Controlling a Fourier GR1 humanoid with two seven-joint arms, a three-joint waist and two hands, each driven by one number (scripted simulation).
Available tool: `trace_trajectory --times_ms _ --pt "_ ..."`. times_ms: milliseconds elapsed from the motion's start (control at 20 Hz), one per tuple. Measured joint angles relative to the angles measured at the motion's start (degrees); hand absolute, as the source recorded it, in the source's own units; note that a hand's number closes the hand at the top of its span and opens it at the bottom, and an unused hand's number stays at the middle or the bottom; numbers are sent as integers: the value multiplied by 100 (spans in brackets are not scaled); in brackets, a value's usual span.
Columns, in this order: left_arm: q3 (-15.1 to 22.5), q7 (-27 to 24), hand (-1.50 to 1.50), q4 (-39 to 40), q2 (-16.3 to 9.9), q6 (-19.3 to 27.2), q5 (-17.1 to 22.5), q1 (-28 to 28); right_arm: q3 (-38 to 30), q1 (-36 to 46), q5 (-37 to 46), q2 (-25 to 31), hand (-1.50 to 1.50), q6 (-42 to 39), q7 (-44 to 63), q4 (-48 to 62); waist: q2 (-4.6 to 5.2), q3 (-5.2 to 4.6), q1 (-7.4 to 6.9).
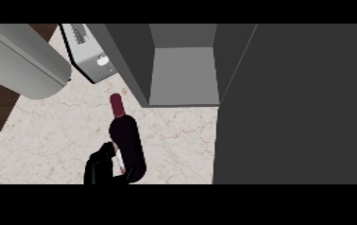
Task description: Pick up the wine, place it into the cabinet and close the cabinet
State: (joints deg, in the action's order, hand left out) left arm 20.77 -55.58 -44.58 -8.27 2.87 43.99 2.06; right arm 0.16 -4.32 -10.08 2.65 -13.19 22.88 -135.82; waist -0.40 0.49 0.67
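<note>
Nearest the viewpoint, at roughly 7 o'clock from the picture's centre, one black hand enters from the lower edge with its fingers curled round the lower body of the wine bottle (which of the two hands this is cannot be determined from the view). No second hand is visible.

Wine bottle: dark glass body, dark red capsule on the neck. It is tilted, with the neck pointing toward 12 o'clock and the base hidden partly behind the hand. It stands out against the pale marble counter, in front of the cabinet opening and outside it.

Cabinet door: a large dark grey panel, swung open, occupying the 3 o'clock side.

Cabinet: at 12 o'clock, open, with a lighter grey interior shelf visible.

Toaster: silver, with a white knob, at 11 o'clock beside the cabinet.

Rounded grey-white object: at 10 o'clock, unidentified.
</note>
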Motion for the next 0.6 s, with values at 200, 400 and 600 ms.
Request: trace_trajectory --times_ms 200,400,600 --pt "243 -58 150 -20 -333 -910 -263 -98 -93 32 -85 20 -150 -27 -55 75 8 -24 -22" --pt "266 133 150 -296 -733 -1354 -419 -346 -191 74 -104 57 -150 -16 -46 68 24 -39 -54" --pt "238 273 150 -989 -899 -1452 -529 -614 -245 43 -143 55 -150 -83 -175 202 29 -43 -72"
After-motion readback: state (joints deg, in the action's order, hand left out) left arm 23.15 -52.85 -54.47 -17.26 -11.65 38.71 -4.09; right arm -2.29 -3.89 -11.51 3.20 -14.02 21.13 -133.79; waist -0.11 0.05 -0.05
